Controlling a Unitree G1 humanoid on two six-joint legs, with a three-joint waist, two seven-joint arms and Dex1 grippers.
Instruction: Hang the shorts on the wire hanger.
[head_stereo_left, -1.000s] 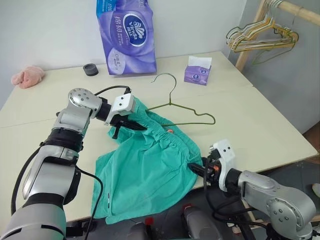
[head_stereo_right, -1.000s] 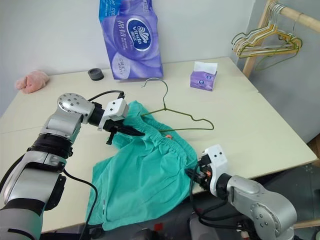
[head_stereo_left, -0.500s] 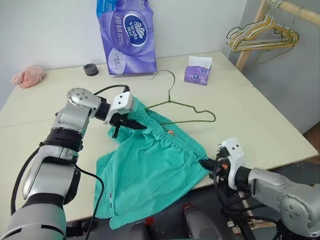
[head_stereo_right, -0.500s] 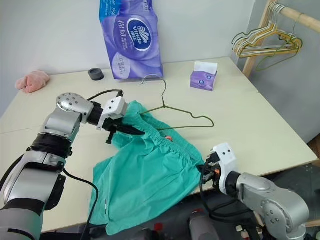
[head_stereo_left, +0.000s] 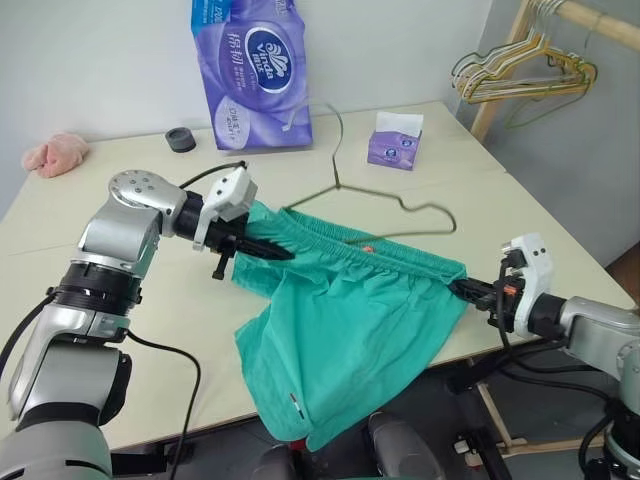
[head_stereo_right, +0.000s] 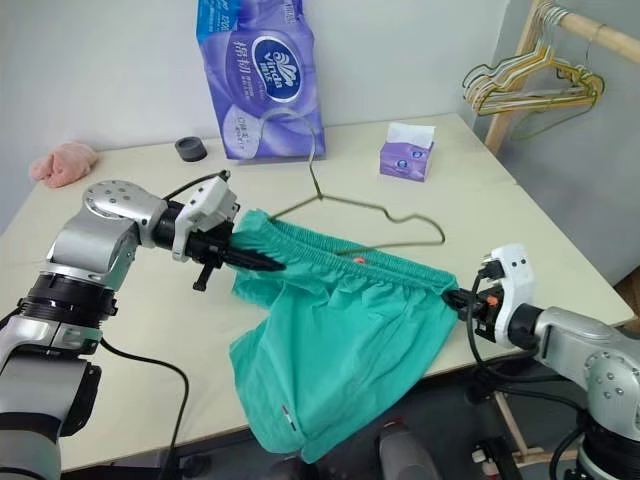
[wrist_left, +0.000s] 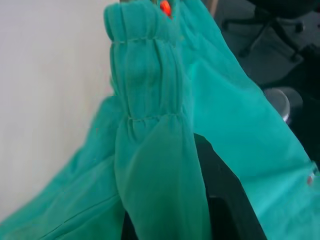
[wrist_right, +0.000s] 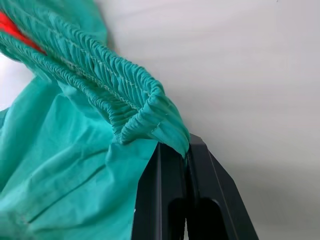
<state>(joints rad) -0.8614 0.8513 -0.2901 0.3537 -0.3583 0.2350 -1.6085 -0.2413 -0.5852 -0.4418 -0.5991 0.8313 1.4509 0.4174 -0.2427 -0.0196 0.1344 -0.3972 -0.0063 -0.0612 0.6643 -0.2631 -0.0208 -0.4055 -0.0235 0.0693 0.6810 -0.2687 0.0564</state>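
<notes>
Your left end effector (head_stereo_left: 268, 250) is clamped on one end of the shorts (head_stereo_left: 345, 320) waistband, your right end effector (head_stereo_left: 470, 292) pinched tight on the other end, stretching them above the desk (head_stereo_left: 560, 262), legs draping off the front edge; the wire hanger (head_stereo_left: 385, 195) sits tilted just behind

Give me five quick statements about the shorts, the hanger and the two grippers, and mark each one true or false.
1. Both grippers pinch the shorts by the waistband. True: the left gripper and the right gripper each hold one end.
2. The wire hanger hangs on the rack. False: it sits at the shorts' waistband, over the table.
3. The shorts lie flat on the table. False: they are stretched between the grippers, legs drooping past the table's edge.
4. The right gripper is open. False: it is shut on the waistband.
5. A purple tissue box stands behind the hanger. True.
</notes>
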